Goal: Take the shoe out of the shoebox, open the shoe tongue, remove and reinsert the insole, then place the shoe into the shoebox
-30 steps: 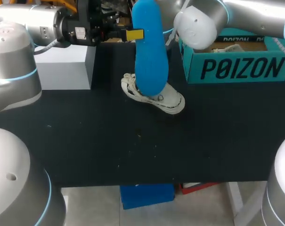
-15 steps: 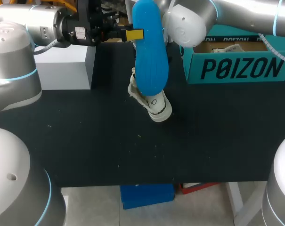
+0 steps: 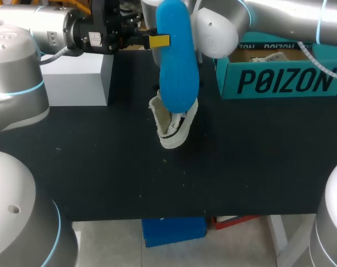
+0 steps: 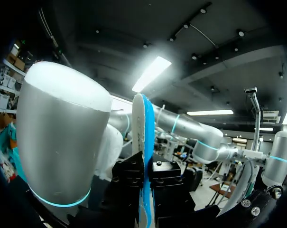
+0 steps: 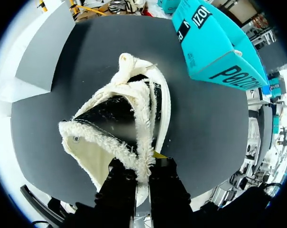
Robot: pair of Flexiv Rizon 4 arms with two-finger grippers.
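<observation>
shoe point(image 3: 172, 130) runs front-to-back, toe apparently toward near edge of table point(image 3: 101, 178).

You are looking at a shoe point(image 5: 138, 99) that is showing cream woven cloth with frayed, fuzzy edges and a smooth, rubbery sole rim. The blue insole point(image 3: 178, 61) is looking smooth and matt, the teal shoebox point(image 3: 285, 80) is reading as matt cardboard, and the black desk point(image 3: 101, 161) is showing a matt, faintly speckled surface.

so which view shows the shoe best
The right wrist view: it looks straight into the open shoe. In the head view the blue insole hides part of it. The left wrist view misses it.
</observation>
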